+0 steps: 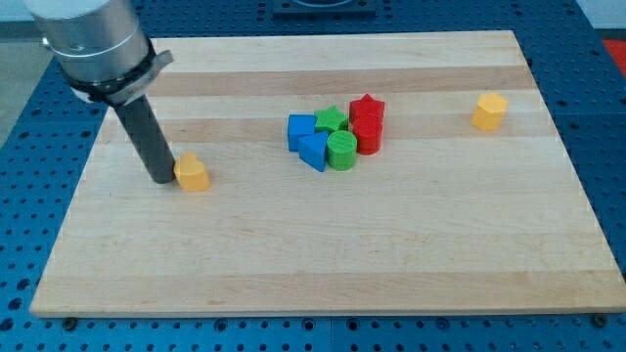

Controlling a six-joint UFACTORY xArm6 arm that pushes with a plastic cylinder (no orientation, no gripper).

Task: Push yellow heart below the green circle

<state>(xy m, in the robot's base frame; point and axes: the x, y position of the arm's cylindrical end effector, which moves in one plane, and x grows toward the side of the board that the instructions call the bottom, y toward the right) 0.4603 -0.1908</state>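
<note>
The yellow heart (192, 173) lies on the wooden board at the view's left. My tip (161, 180) stands right against its left side. The green circle (341, 152) sits near the board's middle, at the bottom of a tight cluster of blocks, well to the right of the heart.
The cluster also holds a blue cube (301, 130), a blue triangle (313, 152), a green star (332, 120), a red star (367, 107) and a red cylinder (367, 135). A yellow hexagon (489, 111) sits alone at the view's upper right. The board's edge (323, 313) runs along the bottom.
</note>
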